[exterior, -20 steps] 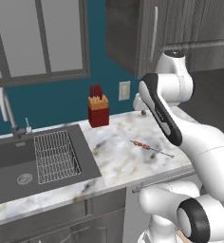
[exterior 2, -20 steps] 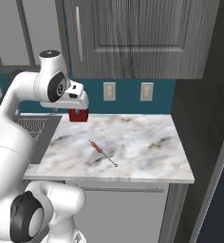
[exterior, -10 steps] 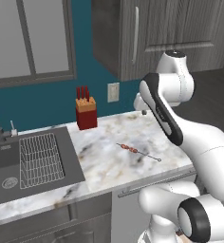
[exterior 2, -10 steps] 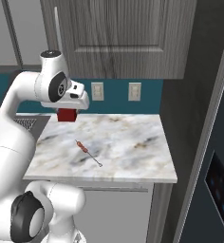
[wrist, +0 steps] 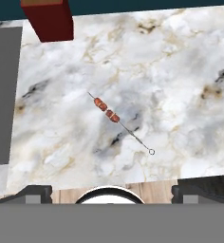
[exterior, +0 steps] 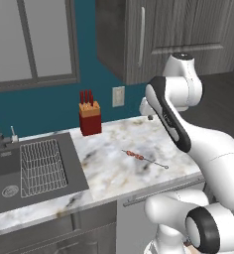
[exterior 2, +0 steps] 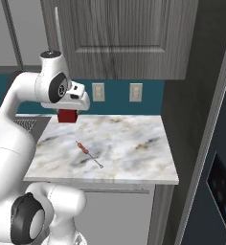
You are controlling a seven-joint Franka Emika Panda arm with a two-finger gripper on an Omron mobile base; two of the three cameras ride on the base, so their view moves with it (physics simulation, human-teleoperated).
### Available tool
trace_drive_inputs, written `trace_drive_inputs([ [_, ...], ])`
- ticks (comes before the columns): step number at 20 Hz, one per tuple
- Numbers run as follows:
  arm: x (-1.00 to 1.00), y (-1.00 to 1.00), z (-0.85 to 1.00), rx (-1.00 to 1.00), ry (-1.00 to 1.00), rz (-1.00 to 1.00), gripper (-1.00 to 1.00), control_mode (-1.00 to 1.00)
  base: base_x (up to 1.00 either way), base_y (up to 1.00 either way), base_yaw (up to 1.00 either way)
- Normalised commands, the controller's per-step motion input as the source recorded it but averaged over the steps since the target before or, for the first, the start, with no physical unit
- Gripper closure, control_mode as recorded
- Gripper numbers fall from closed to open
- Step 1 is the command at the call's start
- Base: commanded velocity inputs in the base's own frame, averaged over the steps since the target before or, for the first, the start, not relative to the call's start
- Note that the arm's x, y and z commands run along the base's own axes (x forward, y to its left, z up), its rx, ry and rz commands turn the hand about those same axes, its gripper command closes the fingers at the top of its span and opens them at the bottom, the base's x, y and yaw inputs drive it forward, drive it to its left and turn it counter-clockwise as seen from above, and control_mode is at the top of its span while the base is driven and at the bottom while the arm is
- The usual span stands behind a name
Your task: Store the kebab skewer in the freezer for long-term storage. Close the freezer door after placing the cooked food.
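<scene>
Open-fingered, the white robot gripper hangs high over the marble counter. Thin kebab skewer (red-brown chunks) lies mid-counter, bare stone around it, well apart from the red knife block.

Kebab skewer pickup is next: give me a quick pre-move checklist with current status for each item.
1. Kebab skewer lies flat on the marble counter, nothing on top of it: ok.
2. Space around the skewer: the red knife block stands well apart, toward the back of the counter: ok.
3. Tool open and empty: ok.
4. Tool over the skewer: it sits high above the counter, not yet lowered: not ok.
5. Sink side: the skewer is away from the sink edge: ok.
6. Freezer door open for the drop-off: cannot tell, just a dark panel at the right edge shows.
</scene>
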Motion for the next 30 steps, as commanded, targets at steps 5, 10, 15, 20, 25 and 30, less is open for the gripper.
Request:
trace_drive_inputs([
  [5, 0.08, 0.0, -0.01, 0.0, 0.01, 0.0, -1.0, -1.0, 0.0, 0.0, 0.0],
  [10, 0.01, -0.02, -0.17, 0.0, 0.01, 0.0, -1.0, -1.0, 0.0, 0.0, 0.0],
  [15, 0.0, -0.12, -0.71, -0.08, 0.09, 0.01, -1.0, -1.0, 0.0, 0.0, 0.0],
  [20, 0.0, -0.26, -0.99, -0.13, 0.06, 0.11, -1.0, -1.0, 0.0, 0.0, 0.0],
  [25, 0.0, -0.2, -0.86, -0.08, 0.05, 0.17, -1.0, -1.0, 0.0, 0.0, 0.0],
  [30, 0.0, -0.01, -0.66, -0.04, 0.18, 0.2, -1.0, -1.0, 0.0, 0.0, 0.0],
])
